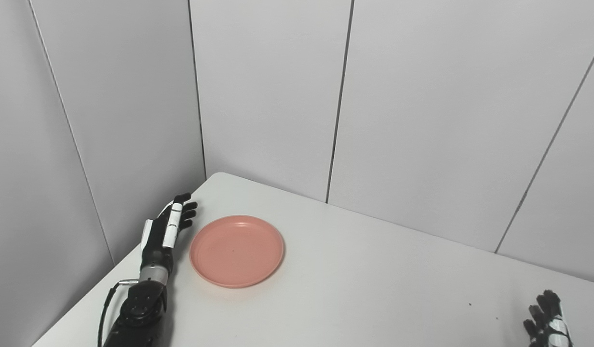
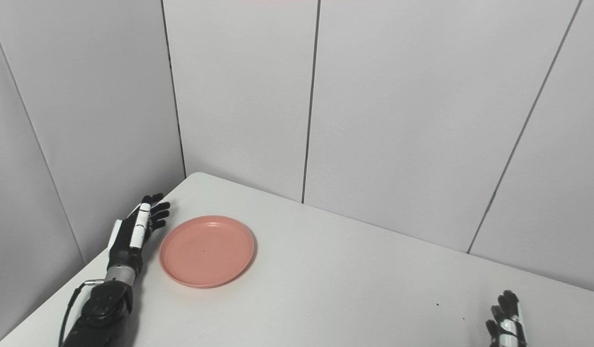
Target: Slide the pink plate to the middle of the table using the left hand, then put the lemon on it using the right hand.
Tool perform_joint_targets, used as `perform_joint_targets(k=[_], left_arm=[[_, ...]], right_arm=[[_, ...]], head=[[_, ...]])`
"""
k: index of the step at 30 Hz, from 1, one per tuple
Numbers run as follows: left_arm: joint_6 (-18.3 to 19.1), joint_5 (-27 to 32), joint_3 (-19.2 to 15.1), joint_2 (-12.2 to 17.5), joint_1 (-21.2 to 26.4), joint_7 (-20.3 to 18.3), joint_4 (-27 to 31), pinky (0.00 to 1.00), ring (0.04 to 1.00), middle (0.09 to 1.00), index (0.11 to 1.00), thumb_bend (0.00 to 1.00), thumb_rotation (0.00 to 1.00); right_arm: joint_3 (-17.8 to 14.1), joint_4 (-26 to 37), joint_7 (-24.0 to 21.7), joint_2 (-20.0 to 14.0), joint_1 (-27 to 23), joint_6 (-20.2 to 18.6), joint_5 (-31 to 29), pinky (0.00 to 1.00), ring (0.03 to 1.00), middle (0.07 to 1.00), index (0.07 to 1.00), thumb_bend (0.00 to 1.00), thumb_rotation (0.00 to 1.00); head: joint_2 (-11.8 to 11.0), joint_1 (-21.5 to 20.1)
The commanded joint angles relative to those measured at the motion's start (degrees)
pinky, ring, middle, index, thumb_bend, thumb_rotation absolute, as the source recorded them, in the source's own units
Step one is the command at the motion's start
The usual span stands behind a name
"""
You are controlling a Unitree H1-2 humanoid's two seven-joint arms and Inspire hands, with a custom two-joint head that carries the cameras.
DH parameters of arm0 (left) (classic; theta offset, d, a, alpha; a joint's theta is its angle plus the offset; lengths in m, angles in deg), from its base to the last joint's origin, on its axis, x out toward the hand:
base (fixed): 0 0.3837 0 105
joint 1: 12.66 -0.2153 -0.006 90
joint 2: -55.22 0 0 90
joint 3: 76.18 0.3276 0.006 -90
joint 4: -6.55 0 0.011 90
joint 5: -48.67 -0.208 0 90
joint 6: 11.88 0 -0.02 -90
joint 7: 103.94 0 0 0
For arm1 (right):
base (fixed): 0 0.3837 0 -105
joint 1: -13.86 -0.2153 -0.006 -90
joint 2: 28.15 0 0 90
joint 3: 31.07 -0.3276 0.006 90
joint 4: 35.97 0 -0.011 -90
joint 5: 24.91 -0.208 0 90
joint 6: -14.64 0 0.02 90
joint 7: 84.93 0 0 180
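The pink plate [image 1: 236,250] lies flat and empty on the white table [image 1: 364,289], toward its left side. My left hand [image 1: 168,227] rests just left of the plate's rim, open, fingers stretched toward the far corner; I cannot tell whether it touches the rim. My right hand [image 1: 547,323] shows only partly at the bottom right corner, fingers spread upward and holding nothing, far from the plate. No lemon appears in either view.
Grey panel walls [image 1: 422,120] close in the table on the left and at the back. The table's left edge [image 1: 85,299] runs close beside my left forearm. A few small dark specks [image 1: 469,304] dot the tabletop near the right hand.
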Motion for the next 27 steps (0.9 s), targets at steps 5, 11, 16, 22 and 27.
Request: perform_joint_targets(k=[5, 11, 16, 22, 27], left_arm=[[-1.16, -0.28, 2.36, -2.79, 0.95, -0.22, 0.59, 0.81, 0.800, 0.791, 0.796, 0.55, 1.00], [-0.56, 1.19, 2.39, -4.44, 0.71, -0.51, 0.55, 0.81, 0.803, 0.796, 0.801, 0.56, 1.00], [-1.22, 1.27, 3.04, -5.09, 0.51, -1.17, 0.19, 0.82, 0.810, 0.804, 0.805, 0.56, 1.00], [-1.42, 1.02, 3.73, -5.99, 0.53, -1.68, 0.29, 0.82, 0.812, 0.805, 0.806, 0.54, 1.00], [-0.64, 0.62, 5.02, -6.52, 0.31, -2.35, 1.20, 0.82, 0.808, 0.796, 0.800, 0.55, 1.00]], right_arm=[[0.10, 3.29, 0.06, 0.11, -0.82, -1.01, 0.36, 1.00, 1.000, 0.992, 0.978, 0.25, 1.00], [0.26, 4.48, 0.07, -0.16, -0.85, -2.64, 1.14, 1.00, 1.000, 0.998, 0.990, 0.26, 1.00], [0.15, 5.13, 0.02, -0.13, -0.85, -3.22, 1.37, 1.00, 1.000, 1.000, 0.999, 0.26, 1.00], [0.32, 5.84, 0.05, 0.05, -1.01, -4.07, 1.55, 1.00, 1.000, 1.000, 1.000, 0.27, 1.00], [0.36, 6.09, 0.12, 0.43, -0.91, -4.38, 1.61, 1.00, 1.000, 1.000, 1.000, 0.22, 1.00]], head=[[0.39, -0.17], [0.86, -0.20], [1.11, -0.35], [1.63, -1.24], [2.14, -3.03]])
